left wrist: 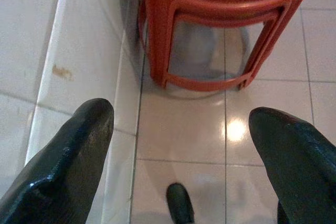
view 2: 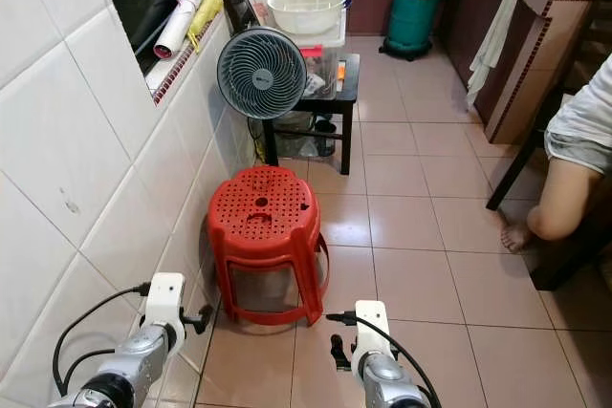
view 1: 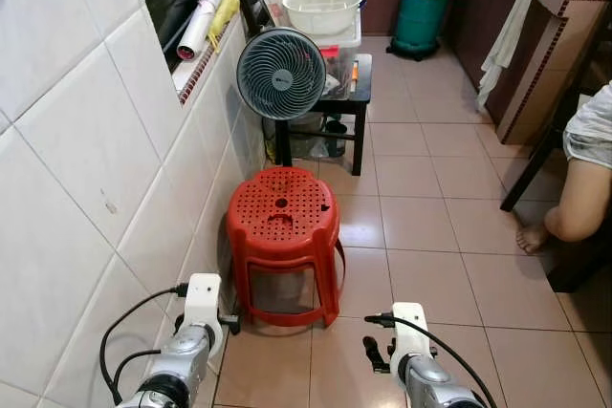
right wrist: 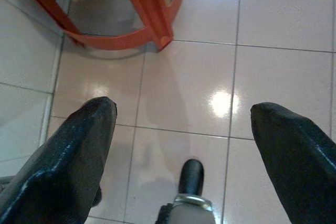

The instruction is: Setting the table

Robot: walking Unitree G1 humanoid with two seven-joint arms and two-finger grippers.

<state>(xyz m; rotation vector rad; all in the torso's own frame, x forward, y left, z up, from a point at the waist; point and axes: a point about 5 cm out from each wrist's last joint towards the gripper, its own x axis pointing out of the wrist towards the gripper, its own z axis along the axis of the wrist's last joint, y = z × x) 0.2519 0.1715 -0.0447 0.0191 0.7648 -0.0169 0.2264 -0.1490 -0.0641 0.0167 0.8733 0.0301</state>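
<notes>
Both pairs of black fingers are spread wide and empty: the left gripper point(left wrist: 181, 145) hangs over pale floor tiles beside the white tiled wall point(view 1: 67, 188), the right gripper point(right wrist: 184, 145) over open floor. Just ahead of both stands a red perforated plastic stool point(view 1: 283, 236), untouched. Behind it, a grey round fan point(view 1: 281, 74) fronts a small black table point(view 1: 359, 93) bearing a white plastic basin point(view 1: 322, 9), well apart from the fingers. A seated person's bare leg point(view 1: 569, 207) shows at the right.
</notes>
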